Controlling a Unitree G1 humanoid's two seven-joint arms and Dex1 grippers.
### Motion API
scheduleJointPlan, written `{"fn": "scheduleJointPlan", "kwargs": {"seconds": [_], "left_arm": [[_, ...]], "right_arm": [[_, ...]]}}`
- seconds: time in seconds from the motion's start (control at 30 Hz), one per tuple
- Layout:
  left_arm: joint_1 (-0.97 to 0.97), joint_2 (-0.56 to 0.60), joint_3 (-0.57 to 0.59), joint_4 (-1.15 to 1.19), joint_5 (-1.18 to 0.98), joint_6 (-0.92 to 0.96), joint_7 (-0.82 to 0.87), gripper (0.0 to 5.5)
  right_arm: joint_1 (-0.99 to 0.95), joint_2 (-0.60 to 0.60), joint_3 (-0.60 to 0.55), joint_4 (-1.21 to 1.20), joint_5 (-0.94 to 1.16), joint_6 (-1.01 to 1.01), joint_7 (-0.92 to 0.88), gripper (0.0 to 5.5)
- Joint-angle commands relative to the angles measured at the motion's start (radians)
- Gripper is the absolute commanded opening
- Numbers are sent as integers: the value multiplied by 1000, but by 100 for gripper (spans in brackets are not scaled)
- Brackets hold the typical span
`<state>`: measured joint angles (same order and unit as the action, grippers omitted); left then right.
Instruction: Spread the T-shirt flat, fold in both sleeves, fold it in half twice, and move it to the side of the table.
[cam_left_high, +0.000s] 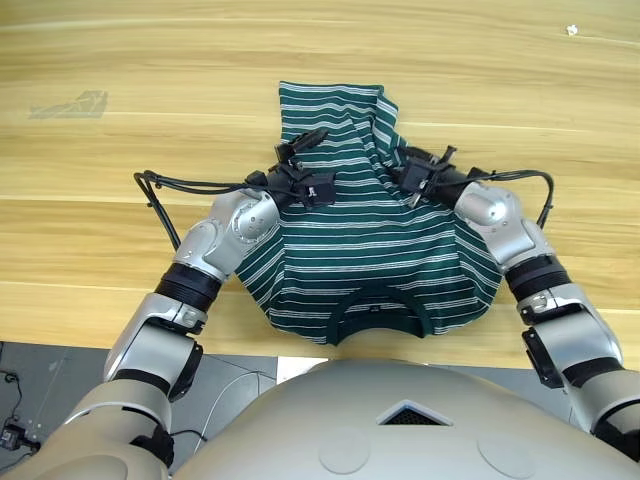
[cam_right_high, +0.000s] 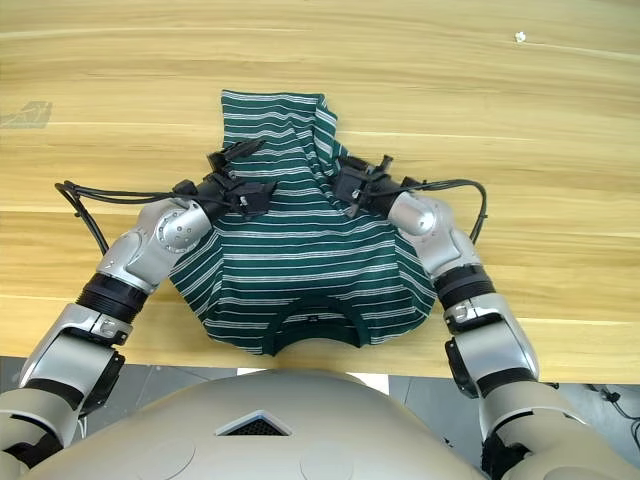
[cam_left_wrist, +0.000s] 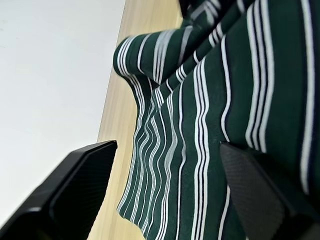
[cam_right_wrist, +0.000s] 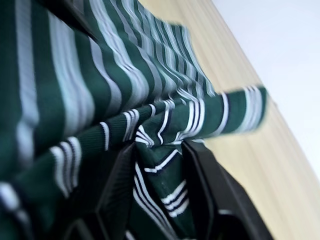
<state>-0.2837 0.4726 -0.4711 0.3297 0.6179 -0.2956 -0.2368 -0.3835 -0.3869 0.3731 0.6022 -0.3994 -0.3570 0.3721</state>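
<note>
Bench: light wood with lengthwise grain (cam_left_high: 150, 60), running across the whole head view; grey floor shows below its near edge.
T-shirt: dark green with thin white stripes (cam_left_high: 370, 250), lying at the middle of the near edge, well apart from the left and right edges.
Lay of garment: collar end is nearest the robot and reaches about to the near edge. The body spreads wide there and narrows toward the far edge, where the cloth is bunched with a raised fold on its right side. Not flat.
Left gripper: (cam_left_wrist: 169, 150) set on the garment's left side, about halfway along its length. Its two black fingers (cam_left_wrist: 80, 190) stand wide apart. Striped cloth lies between and beyond them, but nothing is clamped.
Right gripper: (cam_right_wrist: 160, 150) set on the garment's right side, level with the left one, at the foot of the raised fold. Its fingers (cam_right_wrist: 207, 185) are drawn close together with a ridge of striped cloth pinched between them.
Cables: a black loop (cam_left_high: 160, 185) hangs out from the left wrist over bare wood, and another (cam_left_high: 545, 195) from the right wrist.
Other items: small white scrap (cam_left_high: 572, 30) near the far right corner; faint grey mark (cam_left_high: 70, 105) on the wood toward the left edge.
</note>
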Motion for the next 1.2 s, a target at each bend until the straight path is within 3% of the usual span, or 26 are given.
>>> {"fn": "scheduleJointPlan", "kwargs": {"seconds": [0.03,0.1,0.5,0.67,0.8,0.9,1.2], "left_arm": [[40,11,-26,17,29,16,-25,383],[39,11,-26,16,35,17,-25,383],[74,48,-21,2,52,21,-10,383],[107,85,-17,-59,72,27,-15,383],[194,187,51,-201,78,39,-34,383],[236,200,72,-273,81,60,-40,383],[290,188,58,-351,125,83,-65,383]], "right_arm": [[-62,-45,-14,141,-57,50,-73,235],[-80,-51,-9,194,-66,49,-93,270],[-95,-38,-12,282,-43,28,-149,270],[57,-116,16,31,-37,63,4,270],[230,-231,16,-341,-36,140,145,270],[299,-258,14,-522,-46,198,192,270],[308,-230,-19,-569,12,266,219,270]]}}
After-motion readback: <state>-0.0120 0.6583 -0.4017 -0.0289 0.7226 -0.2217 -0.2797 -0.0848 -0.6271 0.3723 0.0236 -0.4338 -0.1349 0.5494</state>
